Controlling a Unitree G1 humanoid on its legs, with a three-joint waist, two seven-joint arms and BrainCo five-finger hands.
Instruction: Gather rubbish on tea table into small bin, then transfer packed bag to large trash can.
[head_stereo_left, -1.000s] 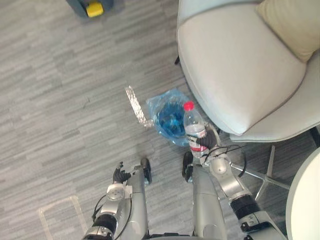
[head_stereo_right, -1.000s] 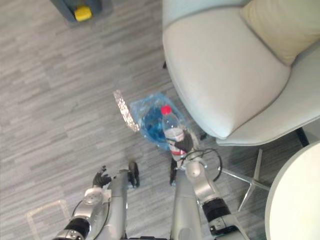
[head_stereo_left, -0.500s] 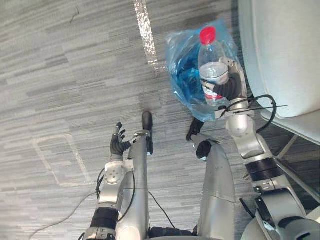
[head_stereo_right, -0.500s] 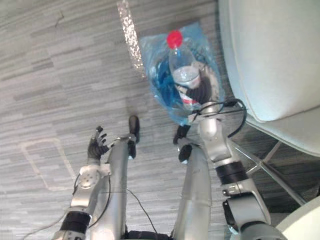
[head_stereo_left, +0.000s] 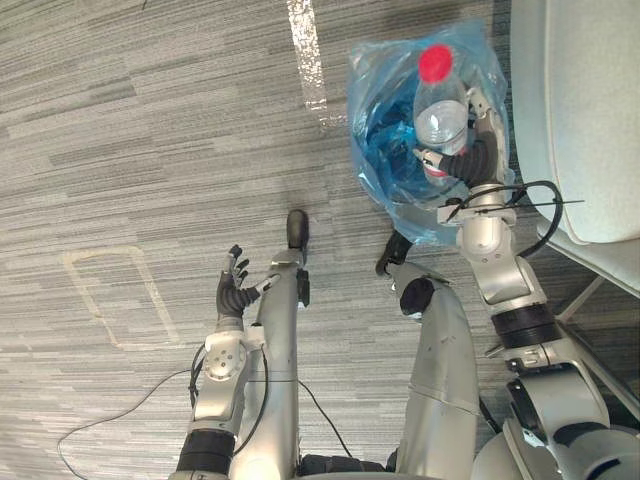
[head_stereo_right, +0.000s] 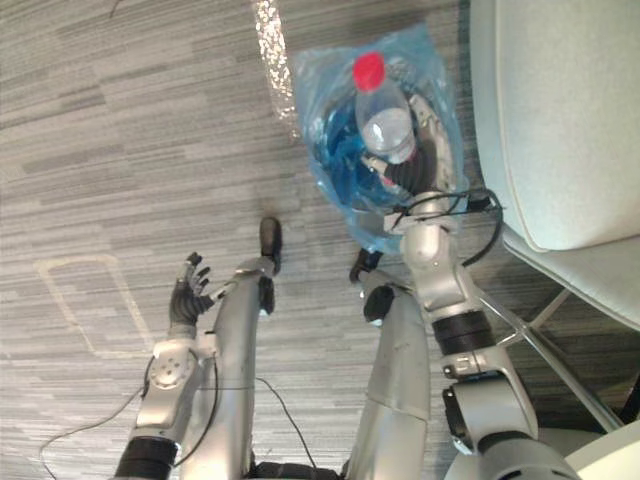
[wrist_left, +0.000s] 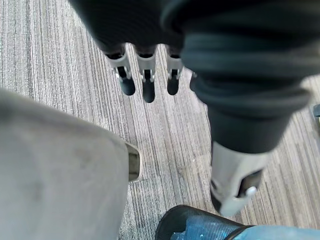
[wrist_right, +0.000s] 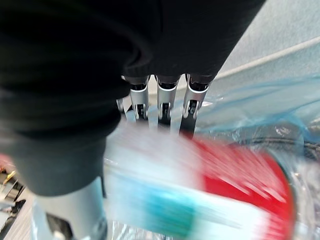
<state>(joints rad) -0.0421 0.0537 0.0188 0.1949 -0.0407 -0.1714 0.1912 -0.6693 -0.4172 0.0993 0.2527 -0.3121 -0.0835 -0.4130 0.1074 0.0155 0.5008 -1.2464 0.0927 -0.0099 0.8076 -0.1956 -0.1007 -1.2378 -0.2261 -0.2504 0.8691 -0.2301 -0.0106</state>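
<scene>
A clear plastic bottle (head_stereo_left: 437, 105) with a red cap (head_stereo_left: 435, 62) is upright, with my right hand (head_stereo_left: 472, 158) curled round its lower part. It hangs over the mouth of the small bin lined with a blue plastic bag (head_stereo_left: 390, 150), which stands on the floor beside the chair. In the right wrist view the bottle (wrist_right: 200, 200) lies blurred past my fingers (wrist_right: 162, 102), with the blue bag (wrist_right: 280, 100) behind it. My left hand (head_stereo_left: 234, 295) hangs low at the left over the carpet, its fingers (wrist_left: 145, 82) straight and holding nothing.
A pale upholstered chair (head_stereo_left: 585, 120) stands close on the right of the bin, its metal legs (head_stereo_right: 560, 365) reaching toward me. A shiny tape strip (head_stereo_left: 308, 55) and a taped rectangle outline (head_stereo_left: 115, 300) mark the grey carpet on the left.
The camera has tipped down and closer, so the whole picture shifted. My right hand has carried the bottle from the bin's near edge to over its mouth. The left hand has dropped slightly.
</scene>
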